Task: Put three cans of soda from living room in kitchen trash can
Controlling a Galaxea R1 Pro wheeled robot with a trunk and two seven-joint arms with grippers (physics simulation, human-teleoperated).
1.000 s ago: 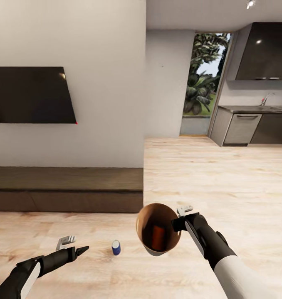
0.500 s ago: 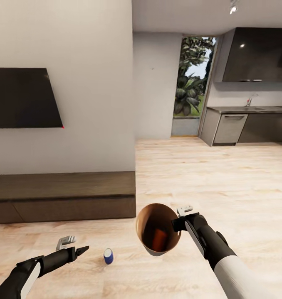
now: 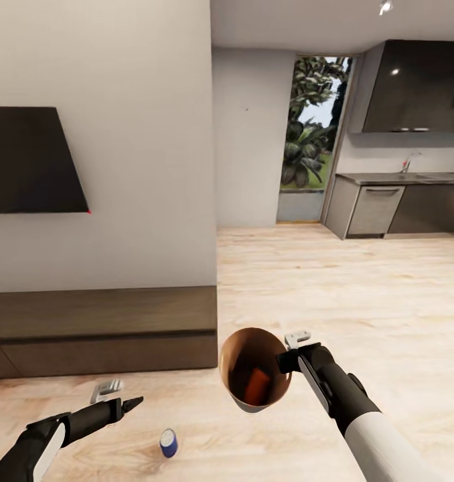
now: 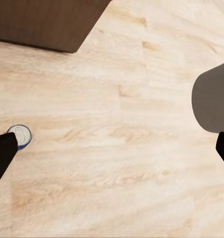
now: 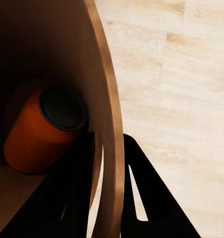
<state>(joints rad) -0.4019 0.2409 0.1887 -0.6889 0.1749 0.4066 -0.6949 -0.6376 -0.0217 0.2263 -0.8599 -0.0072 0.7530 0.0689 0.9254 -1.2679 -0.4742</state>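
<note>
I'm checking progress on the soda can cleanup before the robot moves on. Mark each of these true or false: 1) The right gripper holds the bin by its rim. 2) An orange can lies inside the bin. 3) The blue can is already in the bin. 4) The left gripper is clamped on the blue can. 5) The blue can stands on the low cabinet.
1) True: the right gripper has one finger on each side of the wall of the trash can.
2) True: an orange can rests inside it.
3) False: the blue can stands on the floor.
4) False: the left gripper is open and holds nothing, apart from the can.
5) False: it is on the floor, in front of the cabinet.
</note>
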